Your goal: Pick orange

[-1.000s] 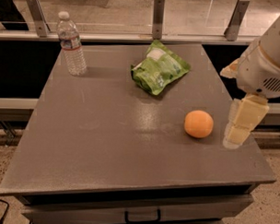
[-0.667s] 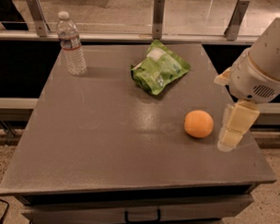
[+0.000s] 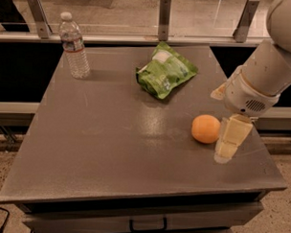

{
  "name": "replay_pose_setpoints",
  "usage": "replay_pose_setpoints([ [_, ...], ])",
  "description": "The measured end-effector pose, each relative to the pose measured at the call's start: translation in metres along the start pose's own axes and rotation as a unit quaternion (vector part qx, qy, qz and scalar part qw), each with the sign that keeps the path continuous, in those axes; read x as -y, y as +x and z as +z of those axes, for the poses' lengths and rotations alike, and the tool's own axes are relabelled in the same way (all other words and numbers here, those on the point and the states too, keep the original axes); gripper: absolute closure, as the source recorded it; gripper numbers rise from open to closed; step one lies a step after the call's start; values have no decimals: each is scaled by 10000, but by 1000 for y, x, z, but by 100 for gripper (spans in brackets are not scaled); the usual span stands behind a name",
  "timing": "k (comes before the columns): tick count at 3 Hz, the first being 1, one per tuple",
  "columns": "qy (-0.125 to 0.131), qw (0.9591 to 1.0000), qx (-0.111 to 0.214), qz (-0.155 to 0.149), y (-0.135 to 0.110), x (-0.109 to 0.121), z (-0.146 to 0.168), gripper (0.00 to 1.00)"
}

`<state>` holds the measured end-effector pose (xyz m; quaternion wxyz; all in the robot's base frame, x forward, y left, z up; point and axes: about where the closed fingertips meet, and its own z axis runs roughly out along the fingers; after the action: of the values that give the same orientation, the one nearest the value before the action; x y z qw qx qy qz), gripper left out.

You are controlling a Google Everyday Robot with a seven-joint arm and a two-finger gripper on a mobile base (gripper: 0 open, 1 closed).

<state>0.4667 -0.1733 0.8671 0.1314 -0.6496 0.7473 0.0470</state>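
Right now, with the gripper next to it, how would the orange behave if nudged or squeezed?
The orange is round and sits free on the flat table, so a sideways nudge from the gripper close beside it would probably roll it away. Its smooth curved skin might slip out of an off-centre grip. It looks firm, not floppy.

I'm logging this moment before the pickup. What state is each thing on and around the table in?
orange: resting on the table, not held.
hand: low over the table, close beside the orange toward the picture's right, not around it.
bottle: upright, capped, far left corner.
bag: lying flat at the far middle; sealed or not, cannot tell.
drawer: shut.
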Motion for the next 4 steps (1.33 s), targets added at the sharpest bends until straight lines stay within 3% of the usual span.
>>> replay_pose_setpoints([
  [1, -123, 9999, 41, -54, -7, -5, 13, 3],
  [2, -198, 9998, 50, -77, -11, -8, 18, 25],
  [4, -240, 9996, 4, -149, -22, -3, 8, 88],
])
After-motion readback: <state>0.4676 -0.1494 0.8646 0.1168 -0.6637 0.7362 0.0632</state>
